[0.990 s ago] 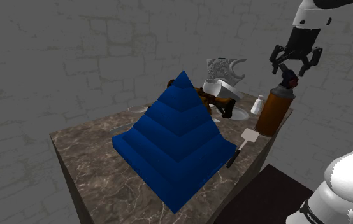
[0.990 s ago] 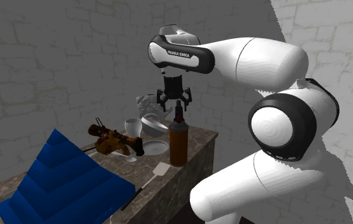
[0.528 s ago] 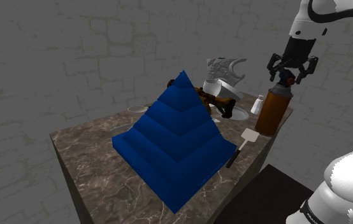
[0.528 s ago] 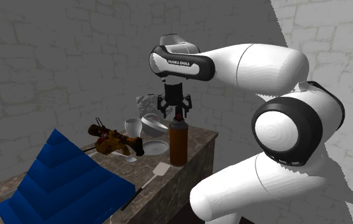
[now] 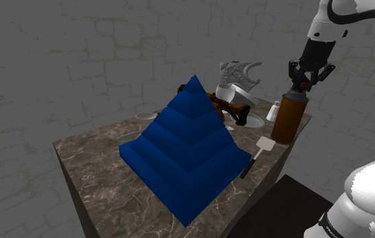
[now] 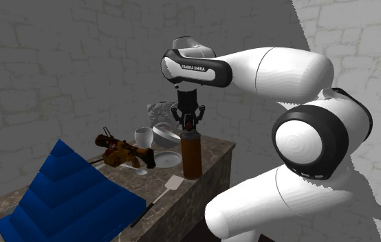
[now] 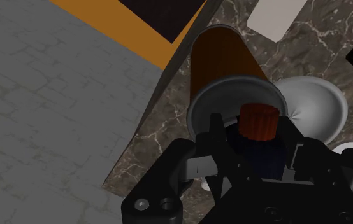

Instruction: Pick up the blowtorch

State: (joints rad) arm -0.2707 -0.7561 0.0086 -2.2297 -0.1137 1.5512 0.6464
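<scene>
Veined tabletop (image 5: pixel 98 169) — blowtorch (image 5: pixel 289 118) upright at corner nearest stand, white spatula (image 5: pixel 264 145) beside. My end effector (image 5: pixel 306 80) pinching dark neck under red cap (image 7: pixel 260 121). I judge canister rigid, smooth, bottom-heavy — narrow neck hold may pivot.
</scene>
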